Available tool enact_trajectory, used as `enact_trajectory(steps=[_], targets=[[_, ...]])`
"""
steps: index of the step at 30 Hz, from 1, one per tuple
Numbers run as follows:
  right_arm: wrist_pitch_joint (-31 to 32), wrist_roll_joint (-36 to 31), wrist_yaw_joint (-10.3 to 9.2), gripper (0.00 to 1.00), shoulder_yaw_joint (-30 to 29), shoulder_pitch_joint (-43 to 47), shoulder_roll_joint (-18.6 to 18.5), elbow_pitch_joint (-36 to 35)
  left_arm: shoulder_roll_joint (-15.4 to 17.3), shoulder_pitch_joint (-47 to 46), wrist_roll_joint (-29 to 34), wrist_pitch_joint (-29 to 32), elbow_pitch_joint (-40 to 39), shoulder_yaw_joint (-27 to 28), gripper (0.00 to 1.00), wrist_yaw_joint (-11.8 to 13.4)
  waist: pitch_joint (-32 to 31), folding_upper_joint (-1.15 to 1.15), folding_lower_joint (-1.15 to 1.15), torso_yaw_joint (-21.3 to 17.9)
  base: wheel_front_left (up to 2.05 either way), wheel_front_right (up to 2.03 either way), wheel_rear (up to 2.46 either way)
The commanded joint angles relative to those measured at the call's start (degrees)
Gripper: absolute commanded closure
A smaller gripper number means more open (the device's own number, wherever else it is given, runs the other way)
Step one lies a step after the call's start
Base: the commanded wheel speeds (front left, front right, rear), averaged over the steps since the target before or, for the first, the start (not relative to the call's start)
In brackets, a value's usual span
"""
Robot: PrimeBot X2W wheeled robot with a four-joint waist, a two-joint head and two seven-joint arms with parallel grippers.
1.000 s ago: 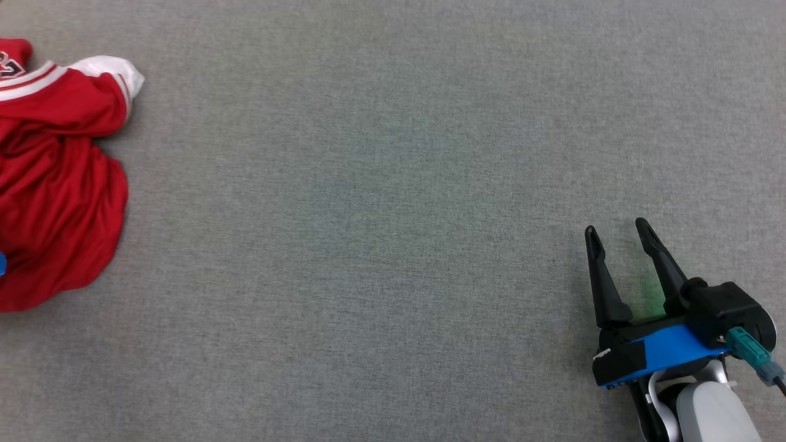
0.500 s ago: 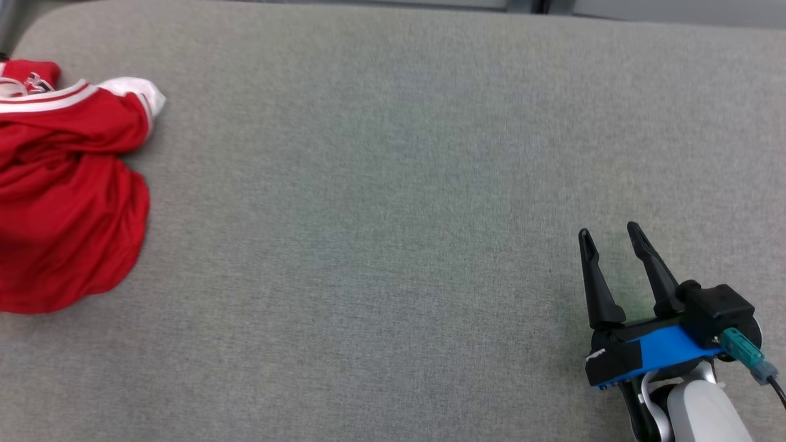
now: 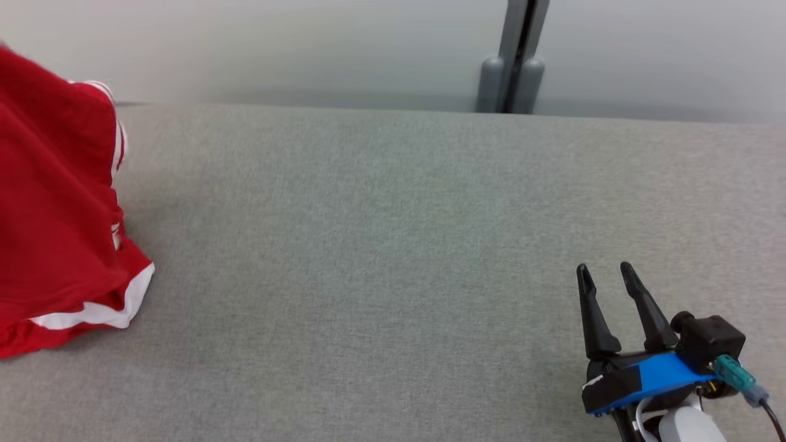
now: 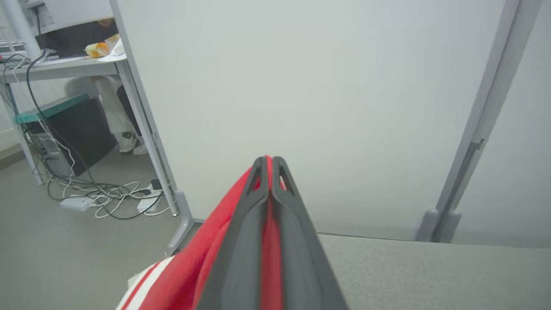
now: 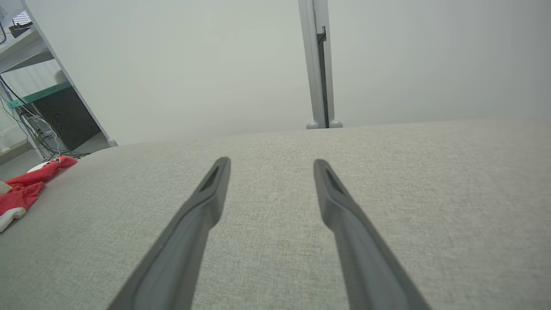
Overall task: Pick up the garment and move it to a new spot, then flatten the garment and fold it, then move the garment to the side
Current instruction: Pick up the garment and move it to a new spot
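The garment (image 3: 55, 202) is red with white stripes and hangs at the far left of the head view, its lower hem trailing on the grey table (image 3: 393, 245). In the left wrist view my left gripper (image 4: 267, 161) is shut on the garment (image 4: 206, 267), red cloth pinched between its two fingers and draping down to the left. My right gripper (image 3: 605, 276) stands open low at the right of the head view, above bare table. The right wrist view shows its gripper (image 5: 271, 165) with nothing between the fingers, and the garment (image 5: 30, 181) far off at the left.
A pale wall panel with a grey post (image 3: 513, 61) stands behind the table's far edge. Left of the table is a desk (image 4: 56, 69) with a dark box and loose cables (image 4: 103, 198) on the floor. A person's legs (image 4: 127, 125) show under the desk.
My left gripper has shut on the garment and lifted it, so the cloth now hangs instead of lying crumpled. The head camera has tilted up, bringing the wall into view. The right gripper stays open.
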Motion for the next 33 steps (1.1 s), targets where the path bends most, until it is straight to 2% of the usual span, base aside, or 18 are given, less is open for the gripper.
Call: enact_trajectory(steps=[1, 10, 17, 23, 33], targets=[[-0.5, 0.5, 0.01, 0.00, 0.2, 1.2, -0.2, 0.6, -0.7, -2.2, -0.4, 0.1, -2.2, -1.0, 1.00, -0.9, -3.2, 0.00, 0.02, -2.7, 0.00, 0.00, 0.00], [-0.7, 0.3, 0.01, 0.00, 0.8, 3.2, -0.3, 1.3, -4.9, -8.1, -2.8, 1.2, -10.4, -7.0, 1.00, -3.1, -7.7, 0.00, 0.02, -8.7, 0.00, 0.00, 0.00], [-0.8, 1.1, 0.01, 0.00, 2.5, 3.2, -0.3, 1.0, -8.4, -8.3, -4.1, 1.2, -12.9, -11.9, 1.00, -3.8, -7.3, 0.00, 0.02, -14.8, 0.00, 0.00, 0.00], [-0.7, 0.6, 0.01, 0.00, 2.0, 2.7, -0.2, 0.6, -10.8, -4.0, -3.9, -0.3, -9.7, -17.1, 1.00, -4.4, -5.6, 0.00, 0.02, -19.5, 0.00, 0.00, 0.00], [-0.8, 1.6, 0.01, 0.00, 2.7, 1.2, -0.2, 0.3, -15.4, 5.3, -3.9, -8.9, 2.2, -21.6, 1.00, -4.8, -2.6, 0.00, 0.02, -24.3, 0.00, 0.00, 0.00]])
